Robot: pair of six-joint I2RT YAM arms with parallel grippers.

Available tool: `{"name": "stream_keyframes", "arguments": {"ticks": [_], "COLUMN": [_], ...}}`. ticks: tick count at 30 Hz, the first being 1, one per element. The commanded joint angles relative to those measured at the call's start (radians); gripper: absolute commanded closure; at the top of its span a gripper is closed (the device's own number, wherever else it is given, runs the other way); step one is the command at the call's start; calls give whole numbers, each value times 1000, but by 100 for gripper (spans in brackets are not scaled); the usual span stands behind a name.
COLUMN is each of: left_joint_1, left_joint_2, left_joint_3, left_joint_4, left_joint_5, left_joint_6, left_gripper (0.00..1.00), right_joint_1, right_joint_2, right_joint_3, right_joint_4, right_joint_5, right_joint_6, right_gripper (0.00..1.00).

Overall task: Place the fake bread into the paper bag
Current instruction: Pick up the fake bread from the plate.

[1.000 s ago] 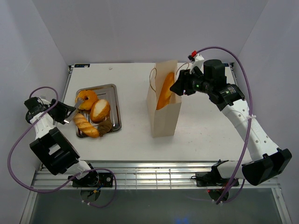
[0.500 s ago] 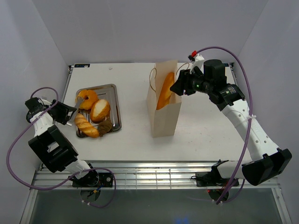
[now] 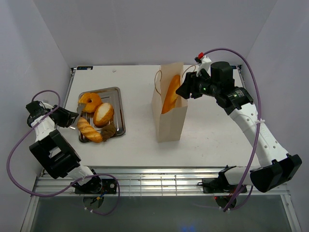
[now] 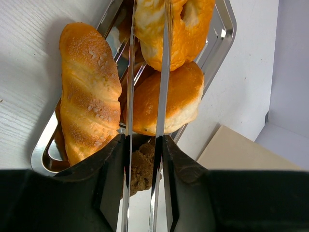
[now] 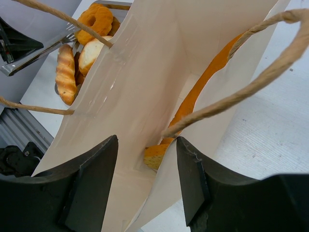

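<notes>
Fake bread sits in 2 places on my feed. 1 long baguette leans inside the paper bag, which stands upright on the table. 4 more pieces lie in the steel tray, well to the bag's left: a ring donut, a round roll, a twisted roll and a small dark piece. My left hand is clamped on silver tongs. Their 2 blades reach over the tray's edge to the donut, but I cannot tell whether they pinch it. My right hand is at the bag's mouth, fingers apart, with the paper wall's edge between them.
</notes>
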Motion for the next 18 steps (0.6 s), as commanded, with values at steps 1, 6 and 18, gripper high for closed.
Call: {"name": "stream_keyframes", "arguments": {"ticks": [1, 6, 18], "left_joint_1": [1, 1, 1], "left_joint_2": [-44, -72, -196], "left_joint_3": [10, 7, -7], "left_joint_4": [13, 2, -9], "left_joint_5": [8, 5, -18], "left_joint_6": [8, 3, -31], "left_gripper": [81, 93, 100], "right_joint_1": [-3, -3, -3], "right_joint_2": [-32, -34, -38], "right_joint_3": [8, 3, 0], "right_joint_4": [35, 35, 35], "right_joint_5": [0, 1, -2], "right_joint_6": [0, 0, 3], "right_gripper": [42, 42, 42]}}
